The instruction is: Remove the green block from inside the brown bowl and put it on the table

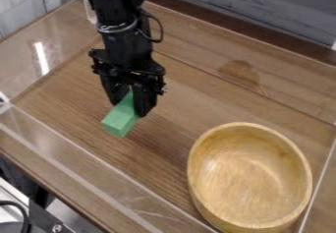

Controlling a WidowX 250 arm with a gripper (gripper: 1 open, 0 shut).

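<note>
The green block [120, 117] is hanging below the tool [129, 91], its upper end disappearing between the dark fingers and its lower end sticking out toward the near side. The tool is pinching the block, with a finger showing on either side of its upper part. The block is sitting left of the middle of the scene, tilting a little, its lower end leaning left; whether its bottom is touching the bench [178, 144] is impossible to tell. The black robot arm [116, 26] is reaching in from the far left, coming down over the block. To the right and nearer, well apart from the block, the brown bowl [250, 178] is resting on the wood-grain bench, showing its bare inside. Clear plastic walls [82, 158] are edging the bench, and a bright glare spot [41, 56] is shining at the far left.
</note>
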